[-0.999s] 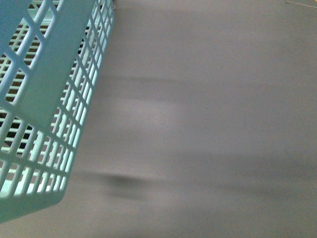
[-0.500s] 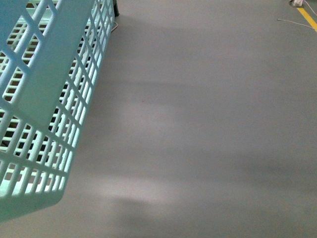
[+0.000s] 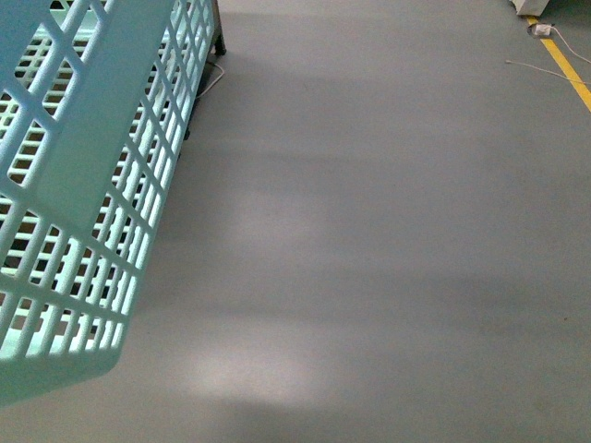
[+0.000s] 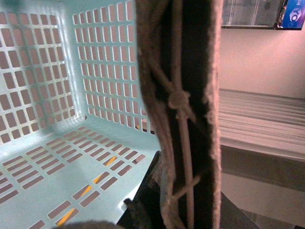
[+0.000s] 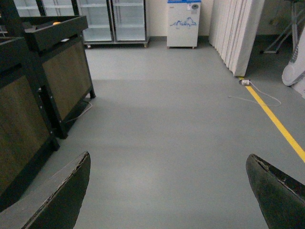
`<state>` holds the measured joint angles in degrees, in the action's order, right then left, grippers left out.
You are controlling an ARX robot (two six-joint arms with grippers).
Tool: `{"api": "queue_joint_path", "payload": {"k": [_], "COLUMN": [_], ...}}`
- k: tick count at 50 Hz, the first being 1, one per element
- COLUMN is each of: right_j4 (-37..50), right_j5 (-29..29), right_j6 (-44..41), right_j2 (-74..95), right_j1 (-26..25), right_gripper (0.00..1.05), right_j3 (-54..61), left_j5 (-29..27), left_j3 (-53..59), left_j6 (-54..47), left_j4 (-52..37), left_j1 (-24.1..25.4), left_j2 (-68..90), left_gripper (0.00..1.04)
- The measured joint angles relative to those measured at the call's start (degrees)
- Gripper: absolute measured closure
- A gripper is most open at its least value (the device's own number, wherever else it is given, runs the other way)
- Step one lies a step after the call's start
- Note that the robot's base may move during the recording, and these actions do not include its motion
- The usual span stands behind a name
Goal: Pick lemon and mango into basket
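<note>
Where the front view reaches, the basket [image 3: 102,185] fills the left edge, tilted, with its slotted wall towards me. Open grey floor [image 3: 388,231] runs right to a yellow line [image 3: 572,78] and a white cable [image 3: 540,66]. At my left wrist my gripper's own ribbed finger stands close in front of the basket's inside. I cannot tell how my left gripper stands. My right gripper [image 5: 167,157] is wide apart over free floor, bounded by dark wooden stands [image 5: 28,109] and white panels [image 5: 238,33]. Lettering on the white cabinet [image 5: 182,24] is too small to read.
</note>
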<state>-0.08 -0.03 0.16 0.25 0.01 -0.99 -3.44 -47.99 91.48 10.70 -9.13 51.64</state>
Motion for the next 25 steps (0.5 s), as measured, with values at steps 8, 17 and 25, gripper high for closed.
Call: {"api": "queue_joint_path", "payload": {"k": [8, 17, 25], "right_j4": [0.0, 0.0, 0.0], "right_j5": [0.0, 0.0, 0.0], "right_j6": [0.0, 0.0, 0.0], "right_j2": [0.0, 0.0, 0.0], "right_j1": [0.0, 0.0, 0.0], "right_gripper": [0.09, 0.09, 0.09], "right_j3": [0.0, 0.0, 0.0], "left_j5": [0.0, 0.0, 0.0], "left_j3": [0.0, 0.0, 0.0], "left_j6": [-0.1, -0.1, 0.0], "left_j4": [0.0, 0.0, 0.0], "left_j1": [0.0, 0.0, 0.0], "left_j2": [0.0, 0.0, 0.0], "left_gripper": [0.98, 0.98, 0.98]}}
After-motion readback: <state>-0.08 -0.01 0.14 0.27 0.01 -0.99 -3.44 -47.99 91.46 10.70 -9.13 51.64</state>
